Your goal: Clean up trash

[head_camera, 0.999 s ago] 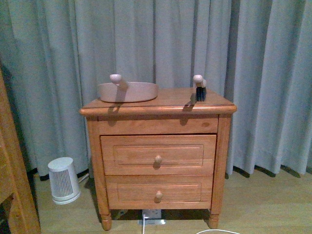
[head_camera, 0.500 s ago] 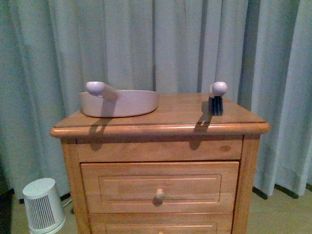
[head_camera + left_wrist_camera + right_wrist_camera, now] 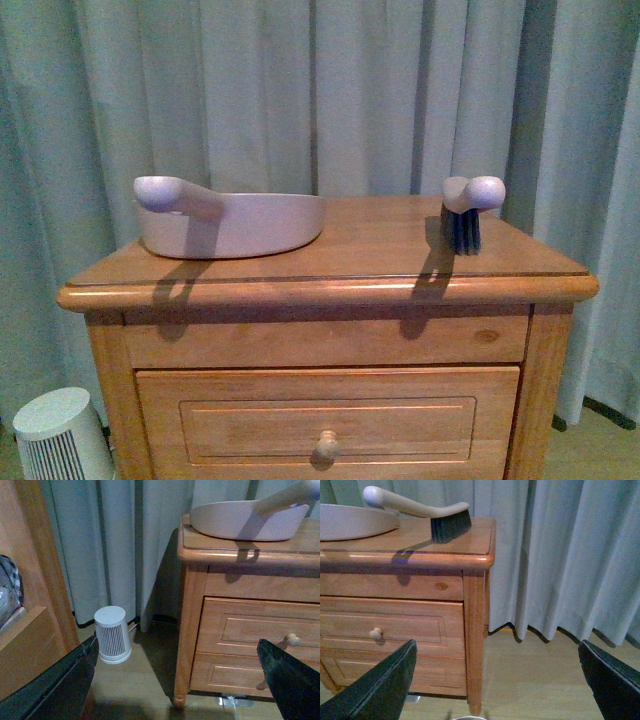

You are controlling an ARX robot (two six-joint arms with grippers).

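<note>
- My left gripper (image 3: 176,644) is spread wide: its two dark fingers (image 3: 60,685) sit at opposite edges of the left wrist view, holding and touching nothing.
- My right gripper (image 3: 496,644) is spread just as wide, with nothing between its fingers (image 3: 380,685).
- Neither arm shows in the front view.
- I cannot tell where the trash is. No white wad shows in any view, and the dustpan's wall hides its inside from me.
- A wooden nightstand (image 3: 330,290) stands before me, its top at about the height of my front camera.
- The pink dustpan (image 3: 240,225) lies on the left part of the top, its rounded handle pointing toward the front edge.
- The brush (image 3: 465,205) stands on its dark bristles on the right part of the top, well apart from the dustpan.
- Below the top is a drawer with a round wooden knob (image 3: 323,447).
- A pale grey-blue curtain (image 3: 360,90) hangs behind the nightstand.
- On the wooden floor (image 3: 535,675), left of the nightstand, stands a small white ribbed canister (image 3: 112,635).
- Further left is another piece of wooden furniture (image 3: 35,580).
</note>
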